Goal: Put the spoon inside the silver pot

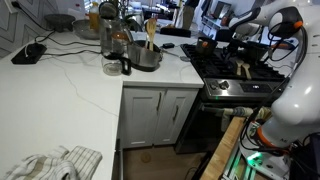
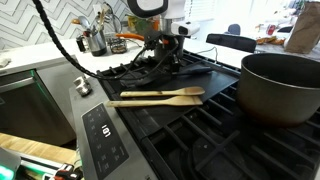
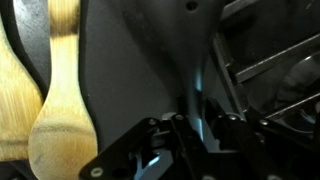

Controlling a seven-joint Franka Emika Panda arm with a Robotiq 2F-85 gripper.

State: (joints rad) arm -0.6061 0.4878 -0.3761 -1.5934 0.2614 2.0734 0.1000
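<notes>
The silver pot (image 1: 146,58) stands on the white counter beside the stove, with a wooden utensil (image 1: 150,34) upright in it. Two light wooden utensils lie side by side on the stove top (image 2: 158,97), also seen in an exterior view (image 1: 243,70). In the wrist view the spoon's oval head (image 3: 60,125) lies to the left, beside another wooden piece (image 3: 14,90). My gripper (image 2: 166,62) is low over a black griddle behind the utensils, apart from them. Its fingers (image 3: 196,125) look partly open with a black utensil seen between them.
A large dark pot (image 2: 282,88) sits on the stove's near burner. A tall glass jug (image 1: 112,35) and a small dark mug (image 1: 112,67) stand next to the silver pot. A black griddle (image 2: 190,72) covers the burners on one side. A cloth (image 1: 55,163) lies at the counter's front.
</notes>
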